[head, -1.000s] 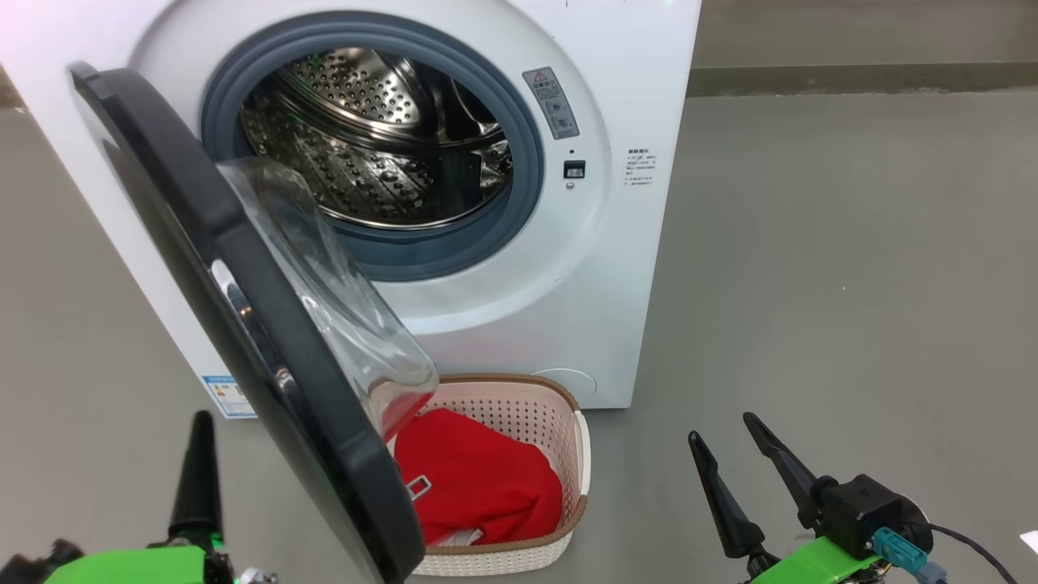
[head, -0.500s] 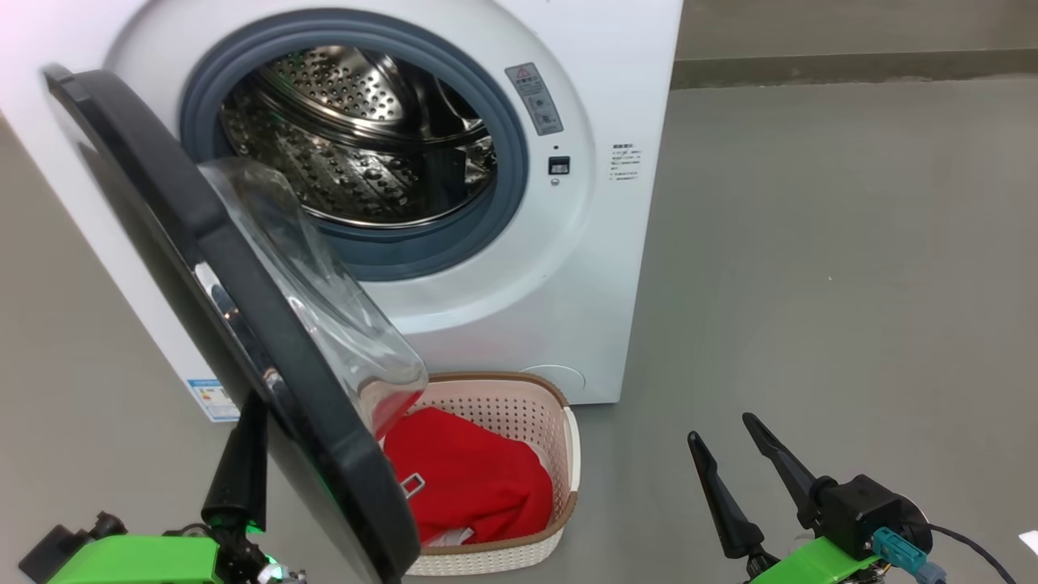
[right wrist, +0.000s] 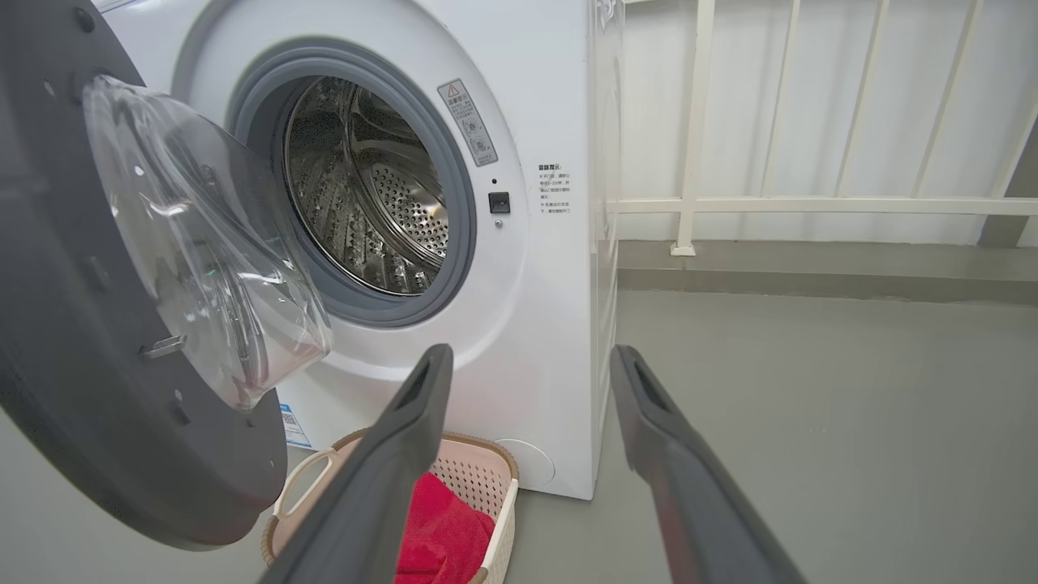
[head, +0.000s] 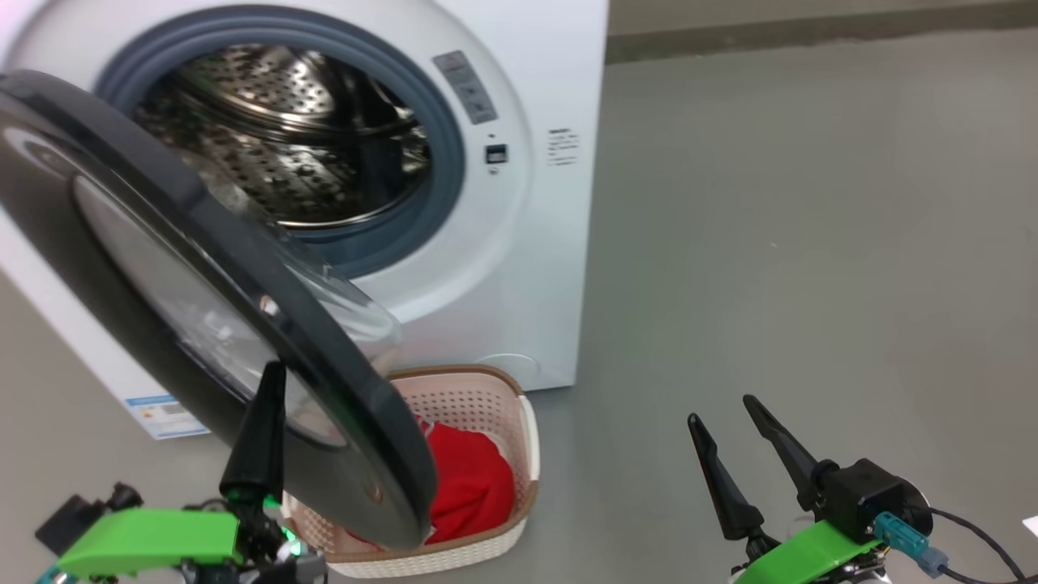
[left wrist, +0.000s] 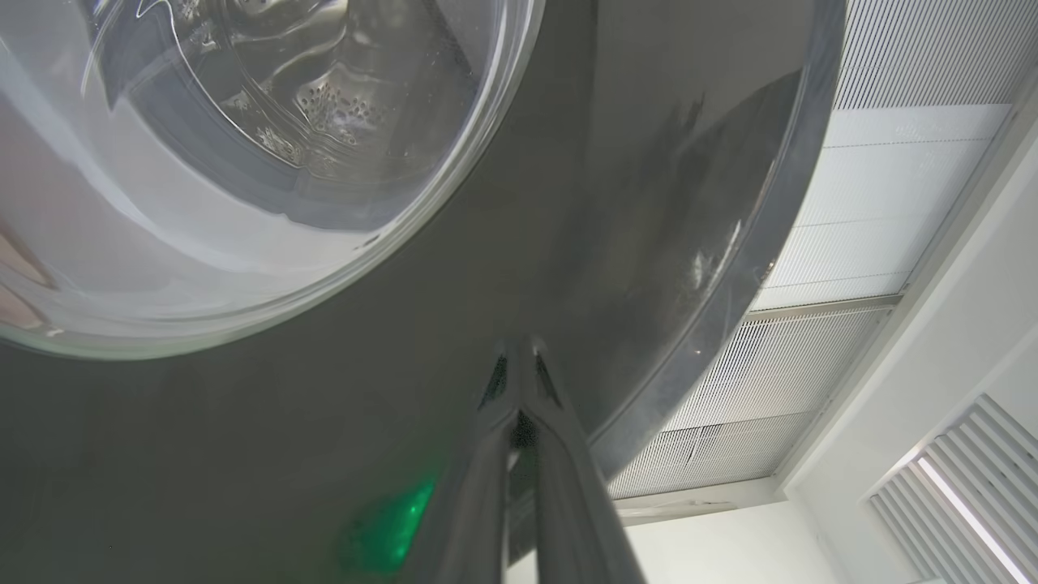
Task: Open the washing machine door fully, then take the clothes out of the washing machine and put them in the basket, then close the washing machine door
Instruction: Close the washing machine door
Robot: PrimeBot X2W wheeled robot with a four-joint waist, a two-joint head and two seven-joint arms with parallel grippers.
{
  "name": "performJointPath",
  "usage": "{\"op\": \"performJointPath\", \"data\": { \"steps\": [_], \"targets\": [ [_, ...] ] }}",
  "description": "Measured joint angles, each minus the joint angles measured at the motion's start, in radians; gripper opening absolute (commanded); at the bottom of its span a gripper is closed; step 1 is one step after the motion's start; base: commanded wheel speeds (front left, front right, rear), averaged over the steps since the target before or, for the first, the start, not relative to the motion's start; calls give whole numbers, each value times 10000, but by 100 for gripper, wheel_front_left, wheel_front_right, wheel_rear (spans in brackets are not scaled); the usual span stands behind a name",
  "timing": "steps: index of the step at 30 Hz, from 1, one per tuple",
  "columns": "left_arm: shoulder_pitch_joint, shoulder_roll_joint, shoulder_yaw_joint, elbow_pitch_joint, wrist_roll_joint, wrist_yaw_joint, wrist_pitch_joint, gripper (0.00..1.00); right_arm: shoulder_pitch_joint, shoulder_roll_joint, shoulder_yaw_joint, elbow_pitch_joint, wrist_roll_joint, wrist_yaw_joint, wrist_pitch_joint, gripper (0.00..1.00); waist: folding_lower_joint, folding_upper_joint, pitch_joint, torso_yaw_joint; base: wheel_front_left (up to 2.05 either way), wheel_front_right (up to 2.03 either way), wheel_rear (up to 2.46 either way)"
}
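Your left gripper (head: 274, 375) has its jaws clenched together on nothing, making one stiff dark spike whose tip rests against the outer face of the washing machine door (head: 186, 300). In the left wrist view that tip appears to touch the glossy black rim just beside the glass window, which reads as a push, not a grasp. Closed jaws suit that: a single point should not catch on the rim as the door swings. The door hangs partway across the opening of the washing machine (head: 527, 243), and its lower edge overhangs the basket (head: 529, 454), which sits on the floor just in front of the machine. The clothes (head: 474, 487) lie in that basket, red fabric bunched low inside it, and the steel drum (head: 284, 146) looks empty, so I judge you are on the last step, closing the door. Your right gripper (head: 720, 410) hovers well apart to the right, jaws released wide and holding nothing, out of the door's path.
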Motion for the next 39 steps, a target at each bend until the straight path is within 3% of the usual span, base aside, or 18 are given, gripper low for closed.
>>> {"op": "performJointPath", "data": {
  "steps": [22, 34, 39],
  "targets": [
    [-2636, 67, 219, 1365, 677, -40, -612, 0, -568, -6, -50, -104, 38, 0, 0, 100, 0, 0, 1019, -2141, 0, 0, 0],
    [-4642, 387, 470, 2886, 1151, -63, -951, 0, -955, -4, -23, -226, 286, 0, 0, 100, 0, 0, 1803, -2717, 0, 0, 0],
    [-5399, 550, 470, 3680, 1407, -357, -1053, 0, -1162, -6, -48, -240, 286, 0, 0, 100, 0, 0, 2030, -2800, 0, 0, 0]
  ]
}}
